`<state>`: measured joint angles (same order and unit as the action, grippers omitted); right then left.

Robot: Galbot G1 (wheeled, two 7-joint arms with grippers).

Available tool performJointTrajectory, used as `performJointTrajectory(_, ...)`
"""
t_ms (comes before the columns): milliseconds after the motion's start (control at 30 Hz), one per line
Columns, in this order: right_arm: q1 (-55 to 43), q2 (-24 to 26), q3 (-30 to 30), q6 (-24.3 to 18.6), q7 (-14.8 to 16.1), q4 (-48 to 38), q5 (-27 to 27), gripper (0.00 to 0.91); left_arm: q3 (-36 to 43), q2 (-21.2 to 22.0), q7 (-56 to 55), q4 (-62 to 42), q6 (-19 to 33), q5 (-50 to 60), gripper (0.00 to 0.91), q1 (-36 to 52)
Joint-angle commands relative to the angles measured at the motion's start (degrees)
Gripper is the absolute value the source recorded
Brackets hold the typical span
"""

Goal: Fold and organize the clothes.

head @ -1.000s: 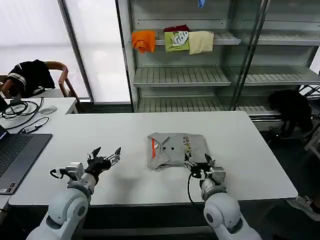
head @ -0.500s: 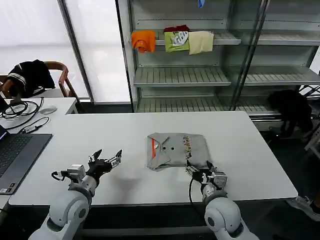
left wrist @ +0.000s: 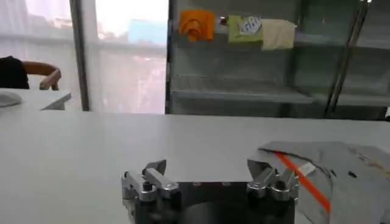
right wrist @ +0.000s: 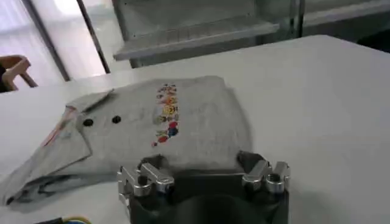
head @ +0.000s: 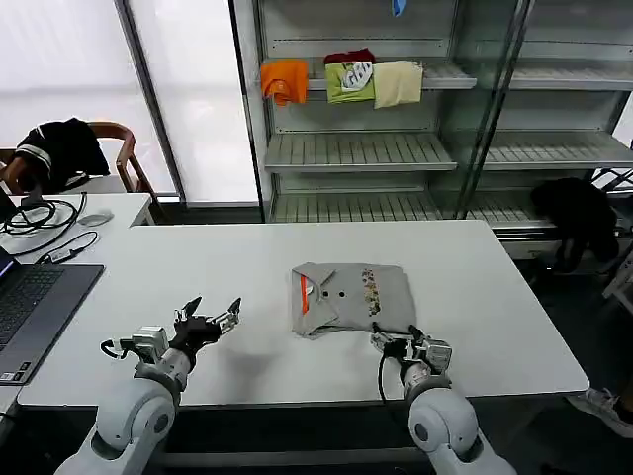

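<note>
White table [head: 514, 327] runs across the foreground with a metal shelving unit [head: 396, 148] behind it, where orange, green and cream folded garments [head: 341, 79] sit on an upper shelf, and a laptop [head: 30, 307] lies at the far left. Folded into a neat rectangle, the light grey shirt [head: 351, 297] lies at the table's middle, orange collar strip to its left and multicoloured print to the right. Well left of it the left gripper [head: 210, 321] hovers with jaws spread wide and empty, while the right gripper [head: 398, 341] sits just at the shirt's near edge, jaws parted and holding nothing.
</note>
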<state>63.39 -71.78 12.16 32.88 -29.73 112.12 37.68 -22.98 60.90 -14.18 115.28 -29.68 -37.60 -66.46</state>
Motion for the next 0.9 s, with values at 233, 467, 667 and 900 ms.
performJointTrajectory(233, -15.9, 0.3, -2.9, 0.3, 3.9, 2.2, -8.6, 0.907, -0.7, 0.5, -0.1, 1.2, -0.3, -0.1, 0.907, -0.7)
performJointTrajectory(467, -24.0, -0.3, -5.4, -4.1, 9.7, -8.5, -22.2, 0.907, -4.2, 3.8, -0.6, 2.1, 0.5, 1.2, 0.907, -1.5)
performJointTrajectory(667, -22.1, 1.2, -0.8, -8.8, 8.9, -11.6, -23.9, 0.907, -6.6, 12.6, 0.1, 3.6, 5.7, 8.2, 0.907, -3.5)
performJointTrajectory(900, -12.2, 2.7, 8.6, -10.7, 8.5, -7.4, -21.9, 0.907, -6.7, 14.5, 3.1, 3.0, 9.4, 15.5, 0.907, -3.1)
